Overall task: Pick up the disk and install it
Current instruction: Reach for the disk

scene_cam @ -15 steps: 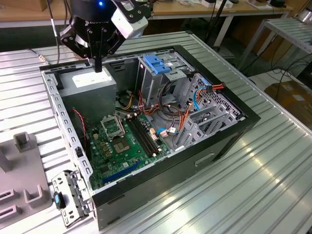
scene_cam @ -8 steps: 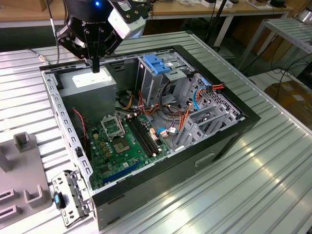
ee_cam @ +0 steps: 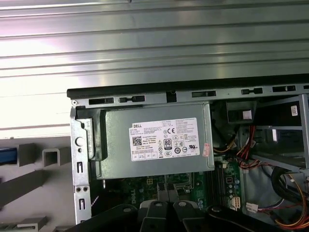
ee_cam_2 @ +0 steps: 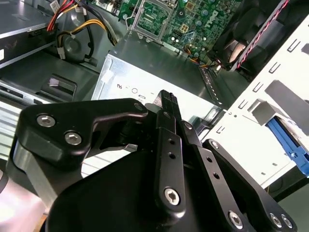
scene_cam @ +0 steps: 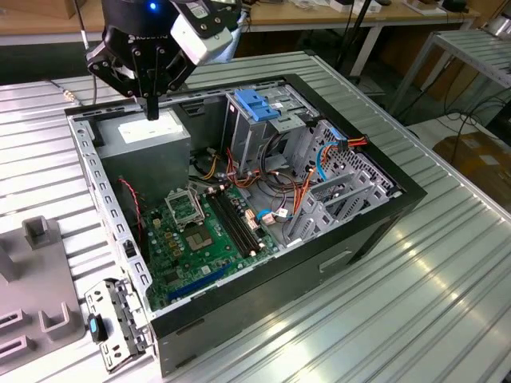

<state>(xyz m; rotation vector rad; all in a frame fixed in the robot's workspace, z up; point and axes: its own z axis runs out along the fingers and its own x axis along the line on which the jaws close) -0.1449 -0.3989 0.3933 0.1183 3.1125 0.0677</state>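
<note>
The disk is out of view. My gripper hangs over the back left corner of the open computer case, just above the grey power-supply box. Its black fingers point straight down, pressed together, with nothing between them. In the second wrist view the shut gripper sits over the box's top edge. The first wrist view looks down on the box's white sticker.
Inside the case lie a green motherboard, orange and blue cables, and a metal drive cage topped by a blue bracket. A grey slotted fixture and a metal bracket sit at the exterior view's left on the ribbed metal table.
</note>
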